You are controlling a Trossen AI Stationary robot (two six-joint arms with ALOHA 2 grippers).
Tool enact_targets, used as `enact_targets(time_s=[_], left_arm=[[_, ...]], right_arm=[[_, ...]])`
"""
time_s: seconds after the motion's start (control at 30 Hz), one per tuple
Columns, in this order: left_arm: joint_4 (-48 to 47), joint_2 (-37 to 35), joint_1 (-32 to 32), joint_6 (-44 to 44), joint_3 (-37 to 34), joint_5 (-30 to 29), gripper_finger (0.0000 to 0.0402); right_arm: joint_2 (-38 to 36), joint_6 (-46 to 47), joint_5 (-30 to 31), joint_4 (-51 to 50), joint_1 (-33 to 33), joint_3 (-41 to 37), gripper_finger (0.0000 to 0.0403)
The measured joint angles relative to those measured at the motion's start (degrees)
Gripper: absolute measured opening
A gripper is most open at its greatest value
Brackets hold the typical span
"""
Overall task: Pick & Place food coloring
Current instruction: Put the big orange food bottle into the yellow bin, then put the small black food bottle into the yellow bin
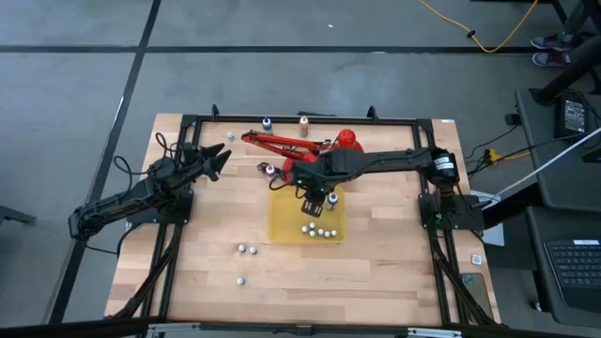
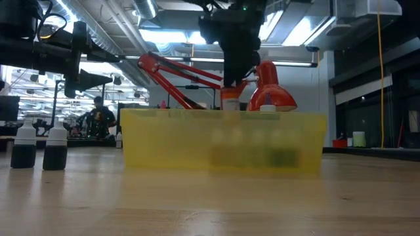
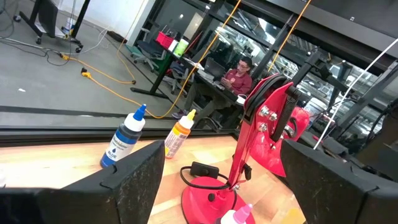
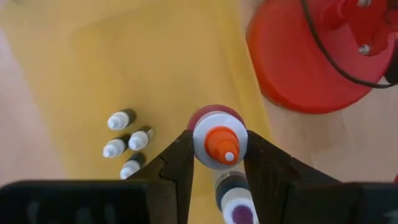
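My right gripper (image 1: pixel 319 198) (image 4: pixel 219 163) hangs over the yellow tray (image 1: pixel 282 218) and is shut on a food coloring bottle (image 4: pixel 219 138) with an orange cap and a reddish body. Several tiny white-capped bottles (image 4: pixel 127 142) lie on the tray floor, and a purple-tipped one (image 4: pixel 235 208) sits just under the gripper. In the low view the held bottle (image 2: pixel 230 99) shows above the tray's near wall (image 2: pixel 223 141). My left gripper (image 1: pixel 220 158) (image 3: pixel 224 152) waits open at the table's left side, holding nothing. My right gripper pinches the bottle between its two fingers (image 4: pixel 180 163) at the white collar under the orange cap (image 4: pixel 208 142). It comes from above, pointing down. The bottle stays upright; it is held clear of the tray floor.
A red desk lamp (image 1: pixel 349 141) stands just beyond the tray, its arm (image 1: pixel 282 143) reaching left. Blue (image 3: pixel 123 144) and orange (image 3: pixel 178 135) bottles stand near the far edge, a pink one (image 1: pixel 270 170) by the lamp arm. Loose small bottles (image 1: pixel 246 250) stand near the front left.
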Motion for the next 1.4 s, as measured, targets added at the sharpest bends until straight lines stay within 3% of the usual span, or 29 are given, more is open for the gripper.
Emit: enact_targets(time_s=[0.47,0.83,1.4], left_arm=[[0.0,0.0,0.0,0.0,0.0,0.0,0.0311],[0.0,0.0,0.0,0.0,0.0,0.0,0.0311],[0.0,0.0,0.0,0.0,0.0,0.0,0.0313]], right_arm=[[-0.3,-1.7,-0.5,5.3,-0.5,-8.2,0.0122],[-0.3,-3.1,-0.5,6.5,-1.0,-9.1,0.0124],[-0.8,-2.9,-0.5,5.0,-1.0,-9.7,0.0208]])
